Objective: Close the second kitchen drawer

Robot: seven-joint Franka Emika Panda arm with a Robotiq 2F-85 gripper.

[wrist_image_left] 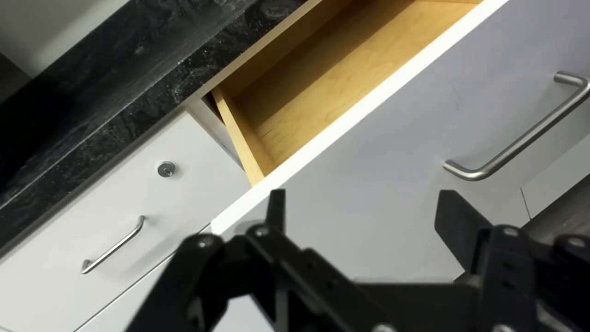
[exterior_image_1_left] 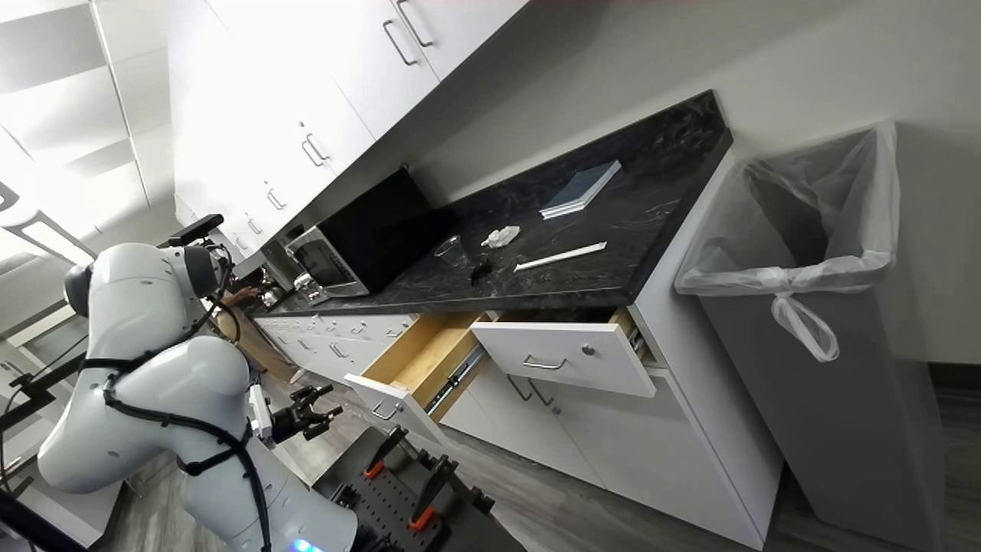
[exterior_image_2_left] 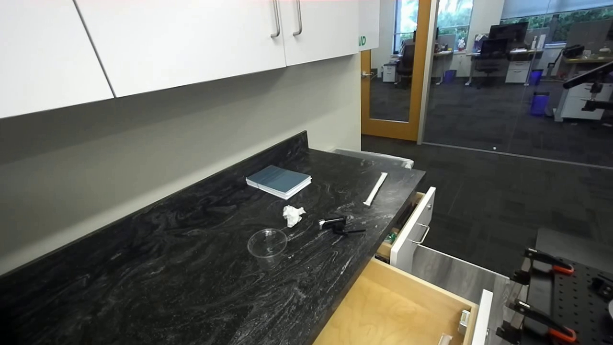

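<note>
The second kitchen drawer is pulled far out, with its flat white front (exterior_image_1_left: 398, 408) and light wood box (exterior_image_1_left: 429, 356) showing in an exterior view. Its wood inside also shows in an exterior view (exterior_image_2_left: 383, 311). In the wrist view its white front (wrist_image_left: 359, 240) fills the area behind the fingers, with its bar handle (wrist_image_left: 516, 138) at the upper right. My gripper (exterior_image_1_left: 336, 401) is open and empty, in front of the drawer front and apart from it. In the wrist view the gripper (wrist_image_left: 362, 198) has its fingertips spread wide, below and left of the handle.
A wider white drawer (exterior_image_1_left: 563, 356) beside it is partly open. A closed drawer (wrist_image_left: 124, 226) lies on its other side. Clamps (exterior_image_1_left: 433, 491) stand on a black perforated board near the arm's base. A dark counter (exterior_image_2_left: 191, 278) runs above the drawers. A grey bin (exterior_image_1_left: 828, 383) stands at the counter's end.
</note>
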